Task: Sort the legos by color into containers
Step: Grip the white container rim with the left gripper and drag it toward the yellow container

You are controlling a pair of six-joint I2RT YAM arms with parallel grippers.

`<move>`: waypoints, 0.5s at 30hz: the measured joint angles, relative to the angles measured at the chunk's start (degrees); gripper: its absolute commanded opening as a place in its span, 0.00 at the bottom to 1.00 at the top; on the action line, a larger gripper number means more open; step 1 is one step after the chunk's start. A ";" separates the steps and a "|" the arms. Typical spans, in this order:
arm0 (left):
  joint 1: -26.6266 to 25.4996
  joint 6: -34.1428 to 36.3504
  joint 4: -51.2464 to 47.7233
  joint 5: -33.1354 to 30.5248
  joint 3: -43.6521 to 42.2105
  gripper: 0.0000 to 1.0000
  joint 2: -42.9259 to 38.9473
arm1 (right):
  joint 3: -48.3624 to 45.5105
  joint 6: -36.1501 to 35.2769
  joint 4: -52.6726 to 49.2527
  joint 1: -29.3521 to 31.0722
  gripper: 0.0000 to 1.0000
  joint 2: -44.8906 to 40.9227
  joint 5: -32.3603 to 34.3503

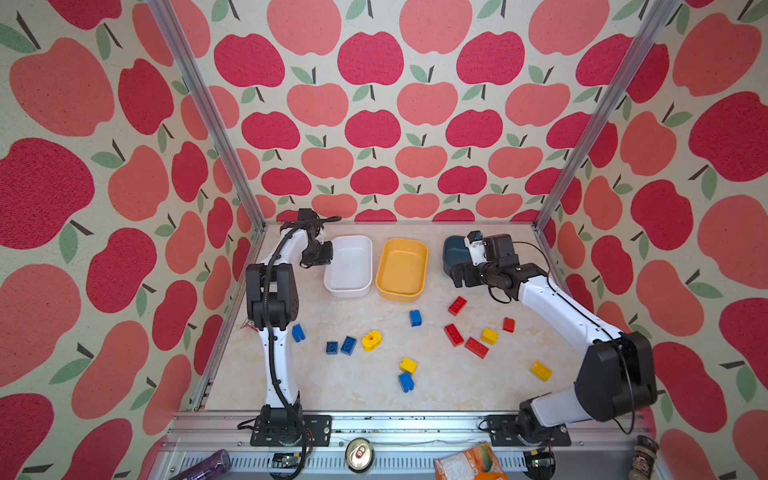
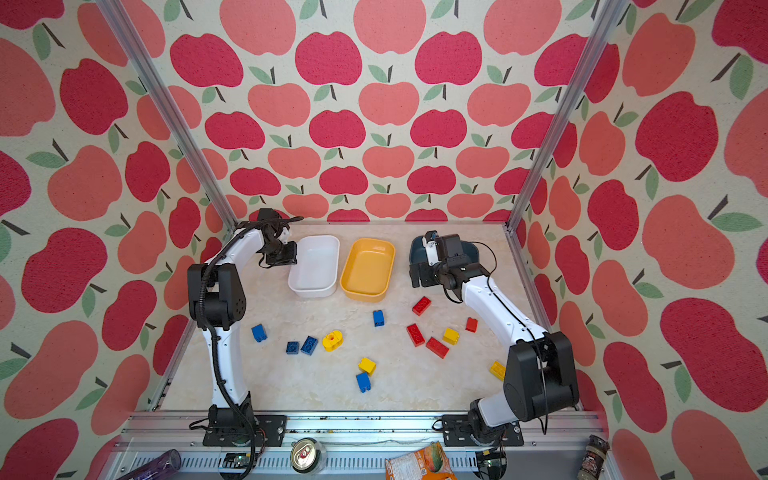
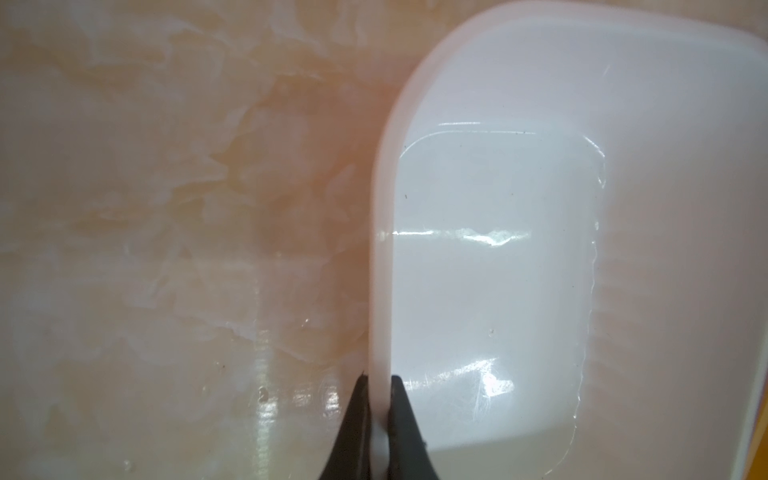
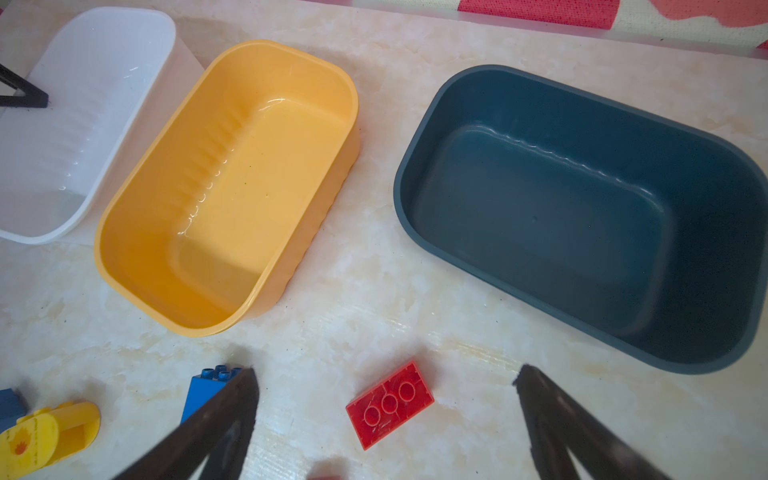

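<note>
The left gripper [image 3: 379, 384] is pinched shut on the left rim of the white tub [image 1: 348, 266], with its arm folded high and bent forward at the far left. The right gripper [image 4: 386, 371] is spread wide with nothing held, above a red brick [image 4: 390, 405] just near of the dark blue tub [image 4: 582, 216], its arm stretched out from the near right. The remaining legos [image 1: 409, 365] are scattered nearer on the table.

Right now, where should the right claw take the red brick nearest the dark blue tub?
Take the red brick from straight above, across its two long sides: it lies flat, underside up, skewed to the open right claw, so probably turn the wrist first.
</note>
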 measured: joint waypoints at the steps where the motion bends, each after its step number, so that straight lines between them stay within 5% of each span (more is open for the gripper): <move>1: -0.07 0.50 -0.26 0.20 0.66 0.00 0.42 | 0.15 0.00 -0.15 0.15 0.99 0.28 0.00; 15: -3.91 2.93 -1.36 0.26 3.61 0.00 2.01 | 1.46 0.46 -1.09 0.46 0.99 1.18 0.02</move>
